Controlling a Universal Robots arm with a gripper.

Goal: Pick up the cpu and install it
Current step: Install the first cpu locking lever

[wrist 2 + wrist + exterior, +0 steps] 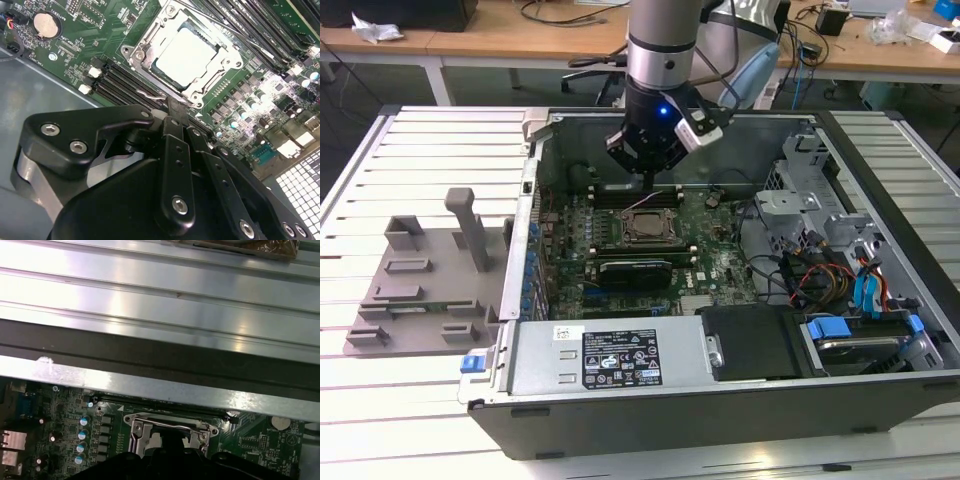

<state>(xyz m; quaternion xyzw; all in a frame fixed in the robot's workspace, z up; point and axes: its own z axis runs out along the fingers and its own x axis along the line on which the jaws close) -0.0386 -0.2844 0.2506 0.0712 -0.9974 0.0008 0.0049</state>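
The cpu, a silver-grey square, lies flat inside the metal socket frame on the green motherboard. In the exterior view the socket sits mid-board inside the open computer case. My gripper hangs just behind the socket, low over the board. In the second wrist view its black fingers come together at the gripper's tip, right by the socket's edge and wire lever, with nothing held. The first wrist view shows the socket frame below the case wall.
Memory slots run beside the socket, and a long black card lies in front of it. A labelled power supply, a drive cage and cables crowd the case. A grey fixture sits on the slatted table at the exterior view's left.
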